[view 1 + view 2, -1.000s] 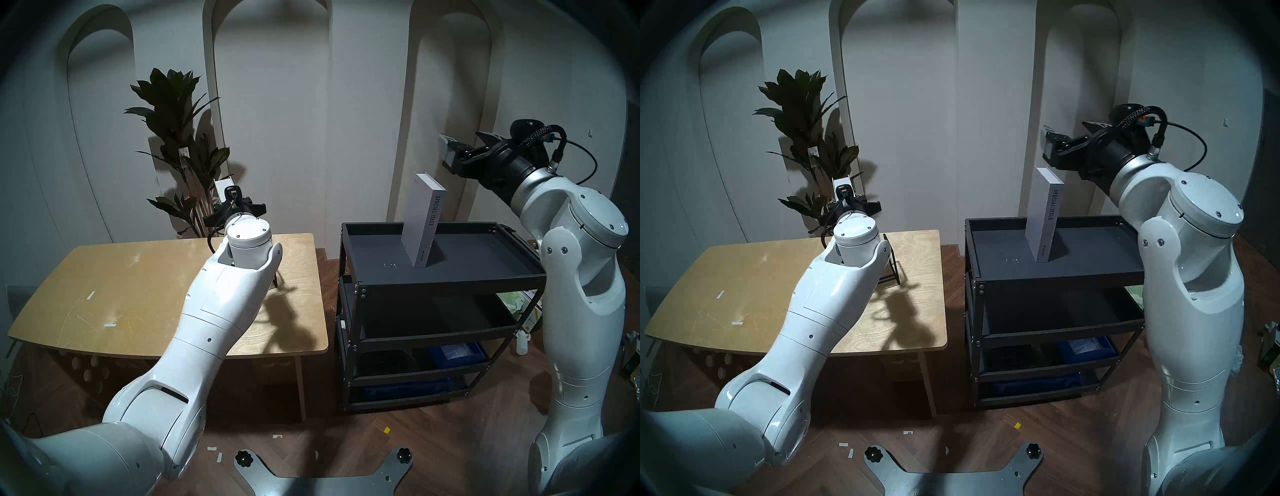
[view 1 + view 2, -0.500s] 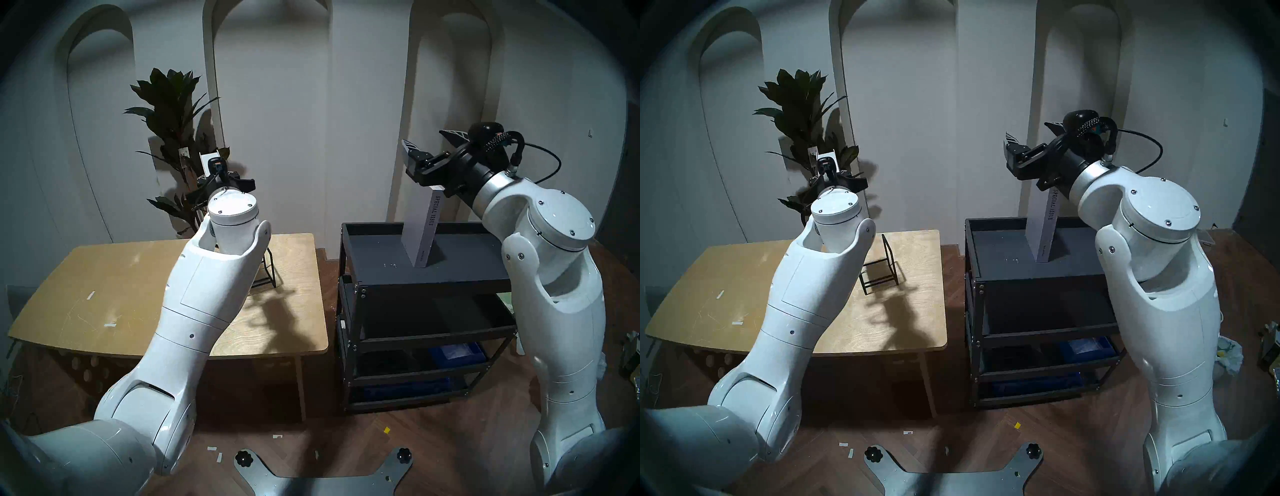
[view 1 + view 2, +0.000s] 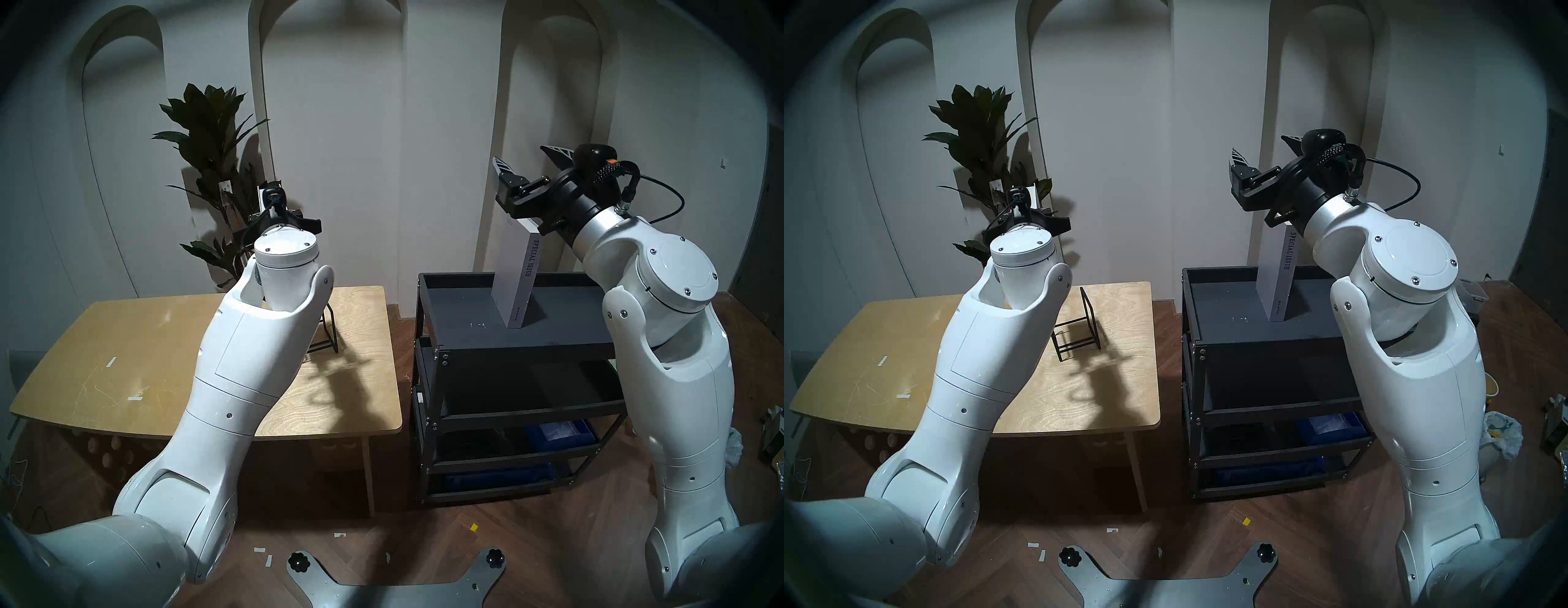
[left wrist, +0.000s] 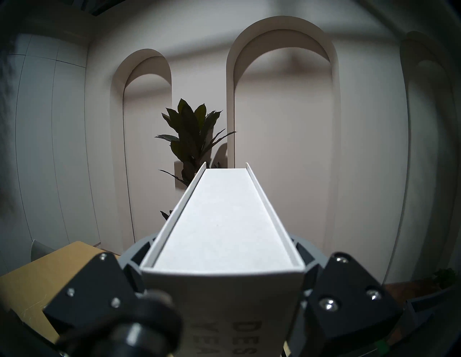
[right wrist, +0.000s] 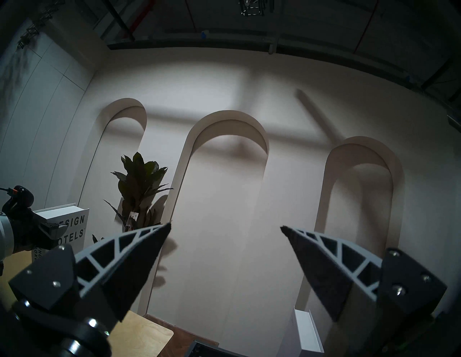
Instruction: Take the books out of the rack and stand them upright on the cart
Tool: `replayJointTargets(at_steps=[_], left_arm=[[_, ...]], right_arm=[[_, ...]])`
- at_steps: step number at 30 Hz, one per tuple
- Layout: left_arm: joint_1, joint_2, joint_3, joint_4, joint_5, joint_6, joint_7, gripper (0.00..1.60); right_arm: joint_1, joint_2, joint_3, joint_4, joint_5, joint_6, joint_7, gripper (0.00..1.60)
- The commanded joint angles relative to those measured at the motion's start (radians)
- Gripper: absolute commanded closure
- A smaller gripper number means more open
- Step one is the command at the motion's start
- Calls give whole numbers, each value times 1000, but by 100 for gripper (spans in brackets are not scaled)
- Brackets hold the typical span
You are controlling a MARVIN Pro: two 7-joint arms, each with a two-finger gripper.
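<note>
My left gripper [image 3: 278, 212] is shut on the shorter white book [image 4: 224, 219], which it holds in the air above the back of the wooden table; its spine reads "DESIGN HOTELS" [image 5: 71, 225]. The black wire rack [image 3: 1079, 329] stands empty on the table, below and to the right of that hand. The taller book marked "SPECIAL ISSUE" [image 3: 519, 278] stands upright on the top shelf of the black cart [image 3: 530, 350]. Just above that book's top end, my right gripper [image 3: 528, 163] hangs open, holding nothing, its fingertips [image 5: 159, 231] pointing at the wall.
A tall dark plant [image 3: 212, 140] stands behind the wooden table [image 3: 140, 361]. Blue bins [image 3: 560, 431] sit on the cart's lower shelves. The arched wall is close behind both hands. Bags and clutter [image 3: 1501, 433] lie on the floor at the right.
My left gripper has lifted the shorter book up and clear of the rack. My right arm has swung left, bringing its open gripper over the taller book's top.
</note>
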Motion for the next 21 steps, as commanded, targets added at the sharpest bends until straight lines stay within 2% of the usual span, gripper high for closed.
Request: replayJointTargets(at_steps=[1, 5, 7, 12, 21], left_arm=[[-34, -7, -4, -4, 6, -24, 0, 160], [-39, -8, 0, -21, 6, -17, -1, 160], [-42, -6, -3, -33, 5, -13, -1, 160], [-43, 0, -19, -73, -2, 4, -1, 160], [-51, 0, -39, -130, -5, 50, -1, 160]], right_arm=[[-6, -67, -21, 28, 27, -29, -23, 0], [-14, -79, -89, 67, 13, -67, -19, 0], [-16, -103, -106, 94, 30, -106, -14, 0], [21, -118, -172, 158, 33, -164, 10, 0], [96, -137, -301, 244, -28, -237, 39, 0]])
